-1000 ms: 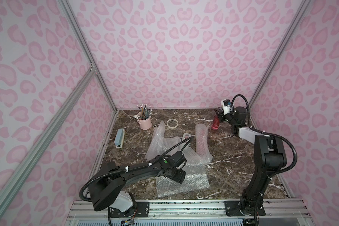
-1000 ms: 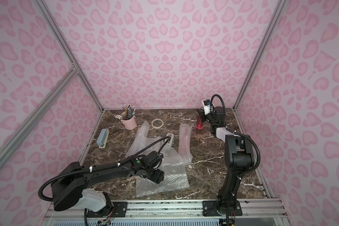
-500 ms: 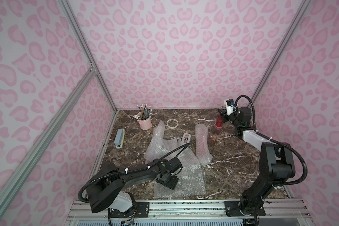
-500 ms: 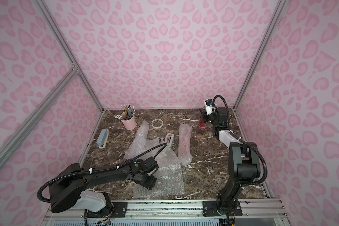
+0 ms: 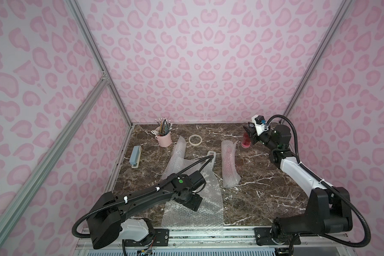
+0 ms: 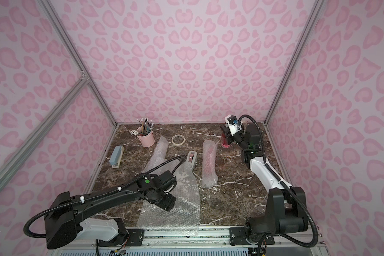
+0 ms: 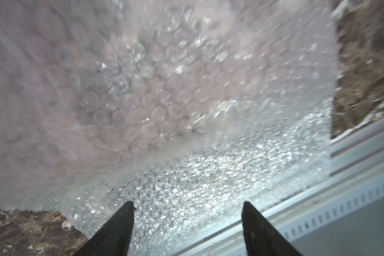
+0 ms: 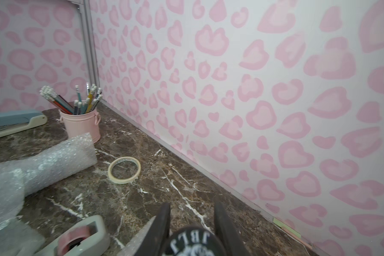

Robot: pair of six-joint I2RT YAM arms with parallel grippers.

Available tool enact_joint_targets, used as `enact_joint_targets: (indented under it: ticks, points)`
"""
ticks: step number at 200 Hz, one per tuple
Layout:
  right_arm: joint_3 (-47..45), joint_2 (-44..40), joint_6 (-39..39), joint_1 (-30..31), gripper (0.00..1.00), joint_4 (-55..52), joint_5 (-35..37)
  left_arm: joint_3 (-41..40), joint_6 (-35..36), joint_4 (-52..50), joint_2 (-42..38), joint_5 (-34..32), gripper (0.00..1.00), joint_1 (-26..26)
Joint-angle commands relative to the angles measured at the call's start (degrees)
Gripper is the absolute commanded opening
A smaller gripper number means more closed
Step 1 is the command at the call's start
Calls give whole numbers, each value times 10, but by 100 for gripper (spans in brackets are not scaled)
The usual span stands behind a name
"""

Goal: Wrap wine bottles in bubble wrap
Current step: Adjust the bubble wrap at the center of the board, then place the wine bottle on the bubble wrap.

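Clamping the dark cap of the pink-red bottle (image 8: 192, 241) upright beneath it, the right gripper (image 8: 192, 205) has tape dispenser (image 8: 80, 237) and tape ring (image 8: 124, 169) ahead, while the left gripper (image 7: 187, 206) gapes empty just over flat bubble wrap (image 7: 186, 177).

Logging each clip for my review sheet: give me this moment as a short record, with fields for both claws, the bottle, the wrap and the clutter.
left claw: open, over the flat sheet, holding nothing
right claw: shut on the pink-red bottle at its cap
pink-red bottle: upright, back right of the table
flat sheet: front centre, hanging over the table's front edge
rolled tube: lying mid-table, pink showing through
loose wrap: left of the tape dispenser
other items: tape ring, pencil cup, stapler
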Motion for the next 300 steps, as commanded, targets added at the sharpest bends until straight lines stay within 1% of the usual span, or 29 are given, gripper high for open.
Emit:
enact_joint_targets:
  ticks: [1,24,40,52,64,77,90,101,115,130,149,183,207,233,252,300]
  points:
    - [-13,-45,-22,23,1,-13,-17,17,21,-13,-15,3,79,38]
    - [-25,-97,-25,62,2,-70,-34,24,46,27,-21,33,81,107]
    - [-42,-131,-22,98,2,-98,-38,31,63,62,-7,81,81,155]
    - [-56,-154,-15,126,2,-116,-50,40,72,85,12,114,81,180]
    - [-77,-175,-3,157,1,-120,-59,60,84,89,38,135,81,196]
    - [-98,-199,8,197,1,-127,-46,80,101,89,67,141,81,206]
    - [-125,-215,38,235,2,-98,-52,95,110,97,94,153,81,219]
    - [-140,-223,46,276,1,-92,-33,104,110,109,116,170,81,230]
    - [-154,-225,50,319,2,-93,-13,121,114,108,137,168,81,237]
    - [-174,-216,68,353,1,-72,-9,133,122,110,152,163,81,237]
    - [-184,-203,65,407,1,-74,25,142,127,108,167,159,81,238]
    - [-195,-191,75,449,1,-66,47,151,140,93,180,148,82,240]
    - [-187,-164,70,471,1,-73,68,155,140,94,182,148,82,242]
    - [-160,-117,45,507,1,-107,121,163,139,82,180,139,82,246]
    - [-126,-76,22,535,1,-148,167,164,139,77,163,132,83,253]
    - [0,64,-15,608,3,-250,256,171,135,43,112,103,83,282]
